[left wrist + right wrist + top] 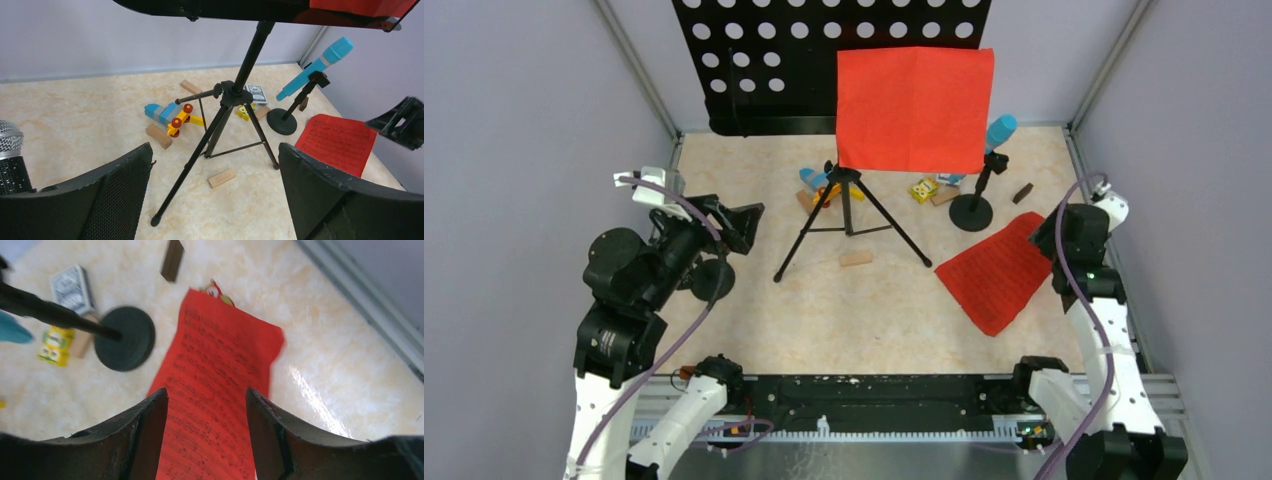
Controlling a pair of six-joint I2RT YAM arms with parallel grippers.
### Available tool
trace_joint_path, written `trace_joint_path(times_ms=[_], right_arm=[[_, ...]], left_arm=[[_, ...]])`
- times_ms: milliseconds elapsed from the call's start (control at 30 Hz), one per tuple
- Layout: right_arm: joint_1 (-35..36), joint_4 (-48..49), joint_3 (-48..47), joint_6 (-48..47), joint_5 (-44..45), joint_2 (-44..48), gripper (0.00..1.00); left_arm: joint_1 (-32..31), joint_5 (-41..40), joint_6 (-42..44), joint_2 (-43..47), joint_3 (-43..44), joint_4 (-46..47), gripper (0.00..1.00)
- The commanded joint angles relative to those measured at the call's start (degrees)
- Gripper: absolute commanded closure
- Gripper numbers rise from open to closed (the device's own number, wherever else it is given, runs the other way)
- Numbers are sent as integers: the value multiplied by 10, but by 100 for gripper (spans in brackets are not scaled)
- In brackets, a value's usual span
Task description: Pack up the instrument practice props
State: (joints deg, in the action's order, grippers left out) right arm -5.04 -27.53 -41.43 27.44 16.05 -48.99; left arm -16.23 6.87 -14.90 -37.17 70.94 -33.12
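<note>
The black hole-punched music desk point(764, 60) stands at the back on tripod legs point(849, 215), with a red page point(914, 95) resting on it. A second red sheet-music page point(999, 272) lies flat at the right. The blue microphone point(999, 132) sits in a black round-based holder point(971, 212). My left gripper point(734, 225) is open and empty, left of the tripod and facing it point(215, 150). The silver-headed black microphone point(10, 155) is just to its left. My right gripper point(206, 392) is open and empty, its fingers over the flat red page point(215, 365).
A colourful toy vehicle point(170, 114) and small wooden blocks point(221, 178) lie around the tripod feet. A card box point(256, 93) and a yellow block point(923, 190) lie near the holder base, and a dark block point(1022, 193) beyond it. Walls close in on three sides.
</note>
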Motion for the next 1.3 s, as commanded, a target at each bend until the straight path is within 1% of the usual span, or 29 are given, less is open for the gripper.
trace_joint_path(times_ms=[0, 33, 100, 200, 333, 400, 433, 500, 567, 667, 800, 900, 967, 1067, 1133, 1267], right_arm=[[-4, -27, -72, -31, 22, 56, 42], [-4, -31, -80, -36, 16, 67, 42], [-4, -28, -101, -52, -48, 94, 42], [-4, 5, -142, -82, -218, 133, 43], [-4, 105, -163, -98, -418, 167, 44], [0, 160, -162, -95, -476, 167, 45], [0, 205, -153, -92, -496, 168, 45], [0, 301, -126, -89, -510, 170, 45], [0, 379, -109, -115, -516, 166, 45], [0, 442, -100, -193, -521, 143, 45], [0, 513, -82, -321, -546, 105, 45], [1, 610, -62, -372, -593, 84, 43], [4, 680, -60, -379, -635, 66, 43], [24, 735, -73, -374, -657, 41, 42], [45, 771, -82, -377, -649, 27, 37], [110, 745, -118, -450, -626, -3, 33]], left_arm=[[-1, 27, 6, -13, 13, 17, 1], [-1, 31, 7, -14, 13, 19, 1], [-1, 34, 13, -19, 14, 23, 1], [-1, 30, 18, -34, 24, 22, 1], [-1, 69, 23, -50, 34, 43, 1], [-1, 93, 29, -57, 38, 56, 1], [-1, 99, 32, -60, 40, 63, 1], [-1, 107, 38, -64, 45, 74, 1], [-1, 110, 44, -71, 55, 77, 1], [-1, 114, 49, -81, 70, 77, 1], [-1, 126, 46, -85, 75, 83, 1], [-1, 133, 43, -87, 74, 89, 1], [-1, 137, 42, -89, 73, 91, 1], [-1, 142, 40, -92, 72, 96, 1], [-1, 143, 38, -93, 72, 99, 1], [-1, 146, 34, -94, 71, 104, 1]])
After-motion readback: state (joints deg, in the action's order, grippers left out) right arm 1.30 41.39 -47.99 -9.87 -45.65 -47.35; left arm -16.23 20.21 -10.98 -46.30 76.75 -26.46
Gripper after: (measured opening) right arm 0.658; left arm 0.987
